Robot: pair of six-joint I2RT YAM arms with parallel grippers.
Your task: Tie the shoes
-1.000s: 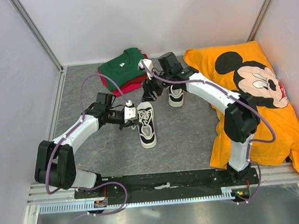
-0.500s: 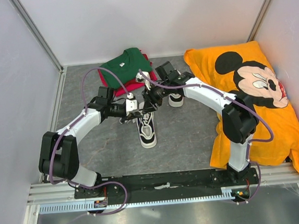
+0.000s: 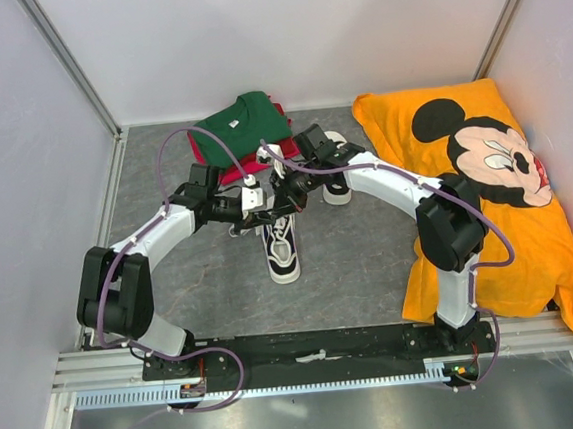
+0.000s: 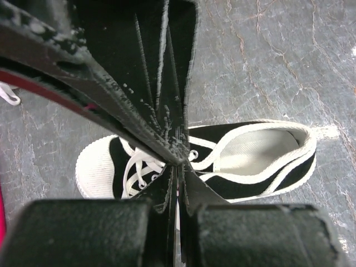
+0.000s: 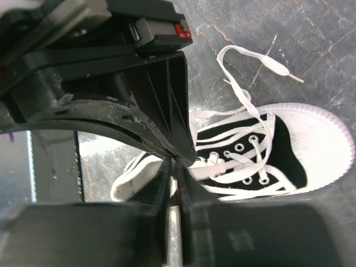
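One of the shoes [image 3: 282, 250], black with a white toe cap, lies toe away from me mid-table. The other [image 3: 338, 192] stands behind it, partly hidden by the right arm. My left gripper [image 3: 259, 214] and right gripper [image 3: 283, 197] meet tip to tip over the near shoe's laced top. In the left wrist view the left gripper [image 4: 179, 167] is shut above the shoe [image 4: 250, 186], a thin white strip of lace [image 4: 133, 167] between its fingers. The right gripper [image 5: 179, 167] is shut where a lace [image 5: 222, 166] runs in from the shoe [image 5: 289, 150]. A loose lace end [image 5: 250, 61] trails on the floor.
A green shirt [image 3: 241, 121] lies over a red cloth [image 3: 224, 165] at the back. A large orange Mickey Mouse shirt [image 3: 485, 187] covers the right side. White walls enclose the table, and a metal rail [image 3: 319, 357] runs along the near edge.
The right gripper has come down to the near shoe's laces and shut there. The left gripper has shifted slightly back and right to meet it.
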